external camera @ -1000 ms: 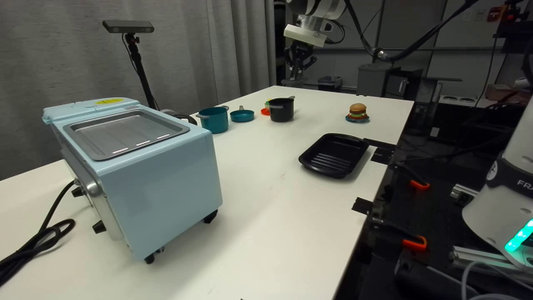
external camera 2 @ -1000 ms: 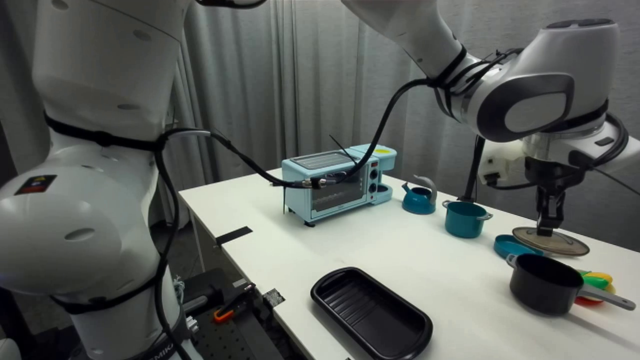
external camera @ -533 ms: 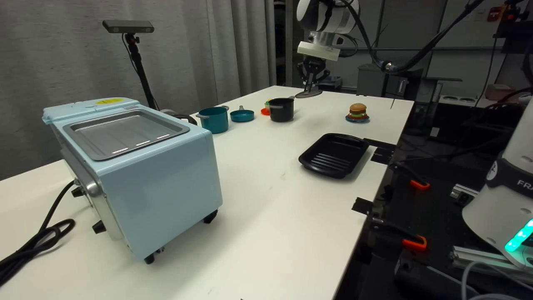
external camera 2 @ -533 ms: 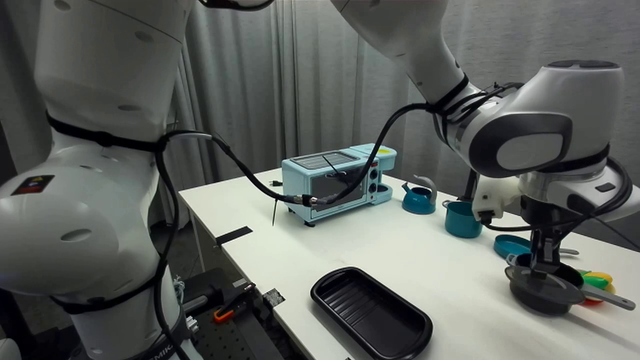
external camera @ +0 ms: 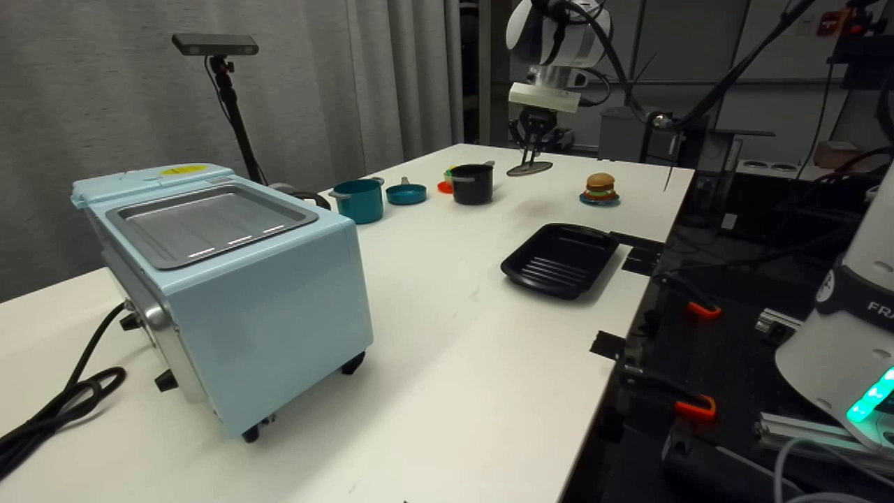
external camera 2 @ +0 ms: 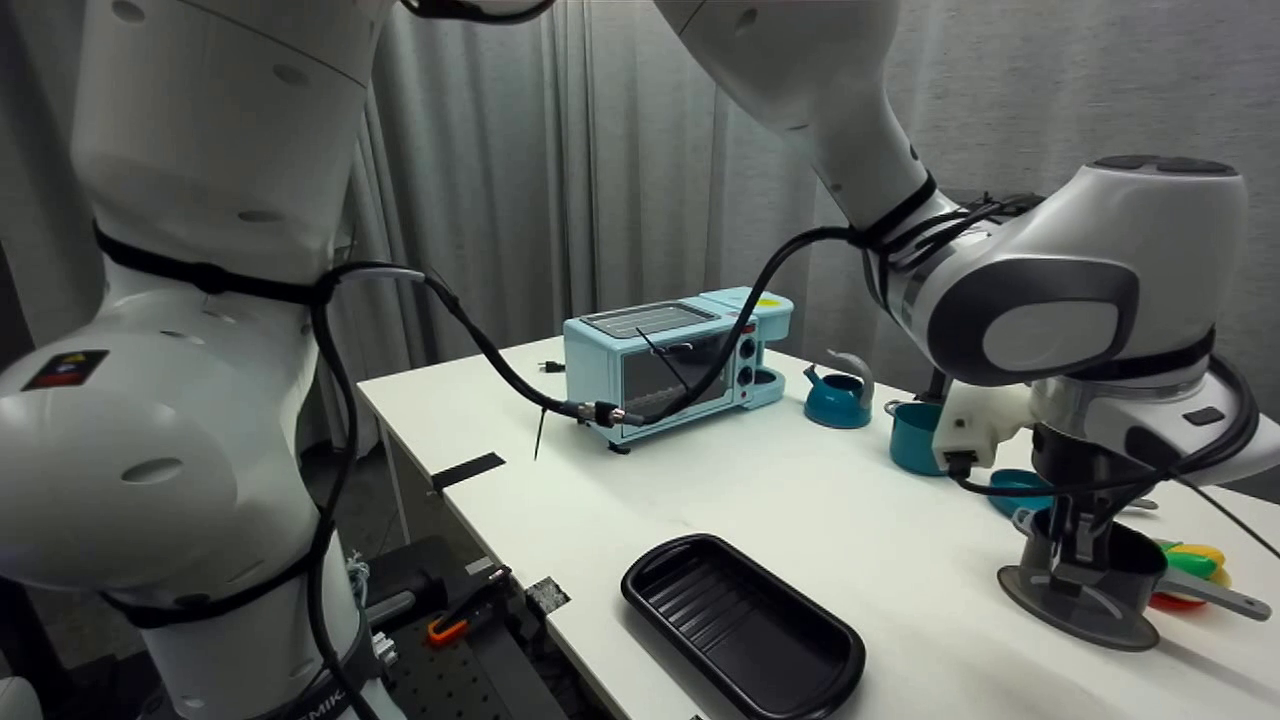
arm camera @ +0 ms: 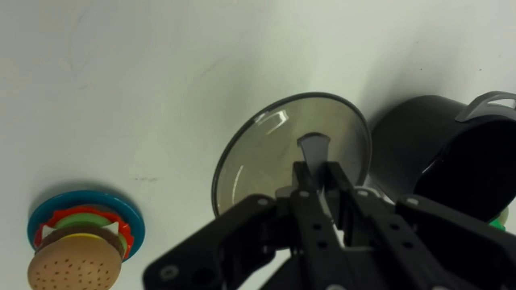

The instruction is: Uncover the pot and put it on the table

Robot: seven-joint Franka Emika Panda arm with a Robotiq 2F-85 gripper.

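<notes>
The small black pot (external camera: 472, 187) stands uncovered and upright on the white table (external camera: 447, 314); it also shows in the wrist view (arm camera: 407, 137). My gripper (arm camera: 316, 167) is shut on the grey handle of a round see-through lid (arm camera: 258, 169). In both exterior views the lid (external camera: 529, 169) (external camera 2: 1040, 610) hangs from the gripper (external camera: 531, 159) (external camera 2: 1080, 570), beside the pot and roughly level. A soft shadow on the table below suggests that it is still above the surface. In an exterior view the gripper and lid hide part of the pot (external camera 2: 1140, 552).
A toy burger on a teal plate (external camera: 599, 190) stands on the lid's other side. A black tray (external camera: 561, 260), a teal pot (external camera: 360, 201), a teal pan (external camera: 406, 193), a blue oven (external camera: 272, 307), a kettle (external camera 2: 838, 402) and toy vegetables (external camera 2: 1198, 560) are on the table.
My gripper has carried the lid from behind the pot, near the teal pan, across to the pot's near side, and has come down closer to the table. The pot has not moved.
</notes>
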